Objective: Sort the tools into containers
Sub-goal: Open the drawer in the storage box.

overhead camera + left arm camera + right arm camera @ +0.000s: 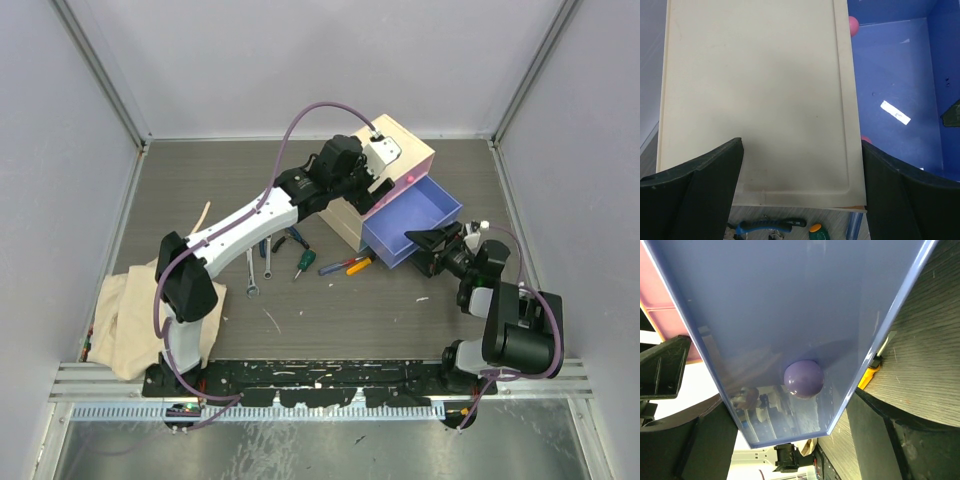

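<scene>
On the far left of the group, the two silver wrenches lie on the table with their long axes running from near to far. Next come the blue-handled pliers and the green screwdriver. After them comes the orange screwdriver, which lies almost crosswise, and its handle end is just beside the front corner of the blue drawer.

My left gripper is above the cream chest, with the jaws spread wide over its top. I cannot tell if the pads press it. All tools are behind it, toward the arm's base.

The drawer is pulled out and has no tool in it. My right gripper faces its front with the jaws wide, and the round knob sits between them, not pinched. I judge this gripper is the nearer one to the orange screwdriver, which lies to its left. For a pick, the jaws must close across that crosswise axis.
</scene>
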{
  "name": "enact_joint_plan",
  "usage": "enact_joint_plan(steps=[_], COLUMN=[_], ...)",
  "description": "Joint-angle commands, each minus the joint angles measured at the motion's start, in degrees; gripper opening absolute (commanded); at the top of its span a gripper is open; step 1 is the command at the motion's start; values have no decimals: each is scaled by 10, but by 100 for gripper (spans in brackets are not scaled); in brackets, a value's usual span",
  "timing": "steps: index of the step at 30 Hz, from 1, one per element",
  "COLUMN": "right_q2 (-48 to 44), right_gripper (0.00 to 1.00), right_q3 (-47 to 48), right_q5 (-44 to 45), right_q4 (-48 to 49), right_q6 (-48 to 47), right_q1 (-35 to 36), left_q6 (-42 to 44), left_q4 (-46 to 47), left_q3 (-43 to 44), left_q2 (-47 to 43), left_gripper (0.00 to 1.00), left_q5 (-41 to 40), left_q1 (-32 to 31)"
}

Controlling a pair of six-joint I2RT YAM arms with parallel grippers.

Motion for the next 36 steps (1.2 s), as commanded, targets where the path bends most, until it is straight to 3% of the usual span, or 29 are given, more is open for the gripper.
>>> enact_joint_plan(steps=[1,8,21,24,28,36], right_q2=[-11,-29,-30,-31,-34,-50], right_gripper=[54,54,55,62,83,100], right_q3=[34,62,70,62,51,32], right_q5=[9,5,7,7,2,7], right_q4=[-2,-69,-46,-20,-11,-31], right_q6=[-44,-77,-63,-49,-48,-53], right_q1=[-48,-69,-84,-83,-84,-83], left_q6=[22,22,21,18,11,11], left_q4=[-113,-116,-112,-114,-122,-124], left_q3=[-26,-22,-27,-22,-9,-1], left_q2=[-4,-1,-4,-3,5,10], left_gripper=[88,88,88,88,88,88], left_q5=[-100,-103,-94,-85,-75,-78], left_q1=[57,58,61,60,59,57])
